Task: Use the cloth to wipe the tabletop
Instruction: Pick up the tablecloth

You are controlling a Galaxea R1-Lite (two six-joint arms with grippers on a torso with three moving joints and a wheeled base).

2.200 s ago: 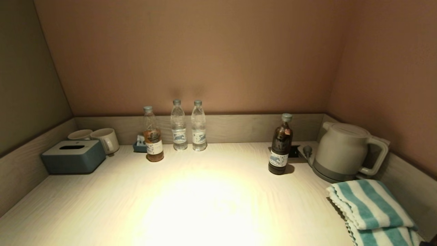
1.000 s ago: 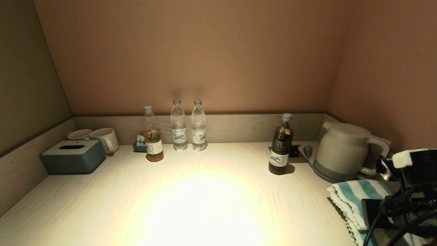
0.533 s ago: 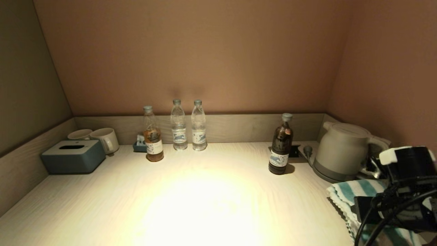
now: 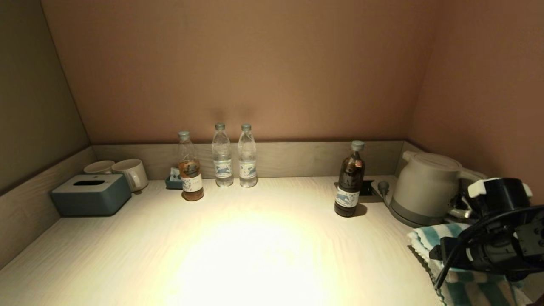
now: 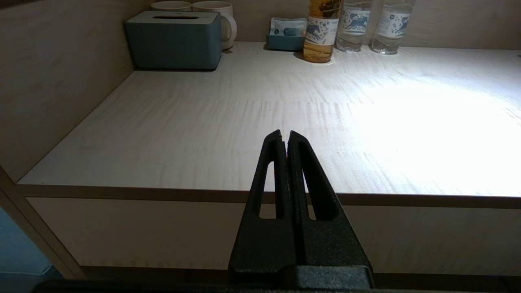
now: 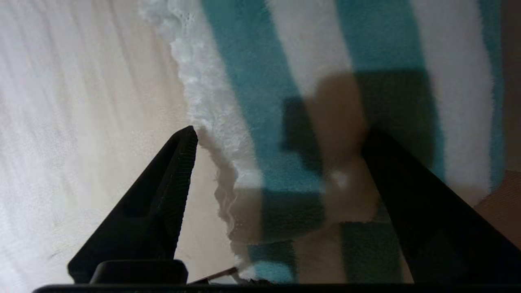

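Pale wood-grain worktop (image 4: 255,246) fills centre frame; striped terry cloth (image 4: 429,242) lower right. Right end effector (image 6: 281,138) spread wide, straddling the scalloped edge; best lowered fully before pinching. Left end effector (image 5: 285,138) pressed together, parked off the front edge.

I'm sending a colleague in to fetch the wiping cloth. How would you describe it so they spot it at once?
Look at the tabletop, in its near right corner just in front of the pale kettle. There lies the cloth, folded, with the right gripper open above it. It is the only soft thing there, with broad teal and white stripes and a scalloped edge.
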